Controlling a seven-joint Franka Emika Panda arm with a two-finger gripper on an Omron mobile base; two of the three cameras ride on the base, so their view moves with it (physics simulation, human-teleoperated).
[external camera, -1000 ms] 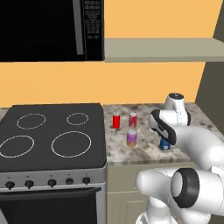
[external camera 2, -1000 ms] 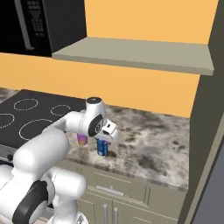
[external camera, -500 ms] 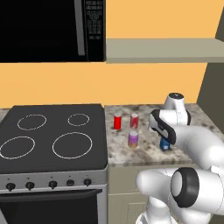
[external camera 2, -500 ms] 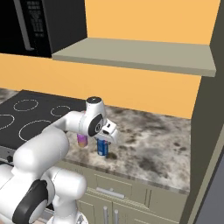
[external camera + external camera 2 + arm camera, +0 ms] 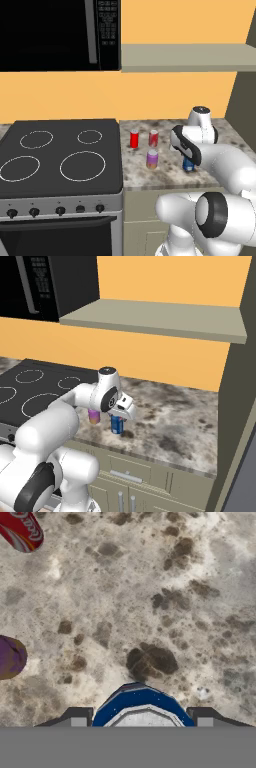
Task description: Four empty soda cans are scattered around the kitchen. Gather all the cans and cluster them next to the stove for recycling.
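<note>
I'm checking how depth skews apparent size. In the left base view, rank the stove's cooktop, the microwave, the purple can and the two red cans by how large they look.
1. Microwave and cooktop: both look similarly large, too close to rank.
2. Purple can, slightly larger looking, but nearer the camera.
3. The two red cans: alike.

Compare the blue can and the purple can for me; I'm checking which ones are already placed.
The blue can sits between the fingers of the gripper; the purple can stands free on the counter. The blue can is farther from the stove; the purple can stands closer, near the two red cans. The blue can is one colour; the purple can has an orange lower band. Both stand upright on the counter.
</note>
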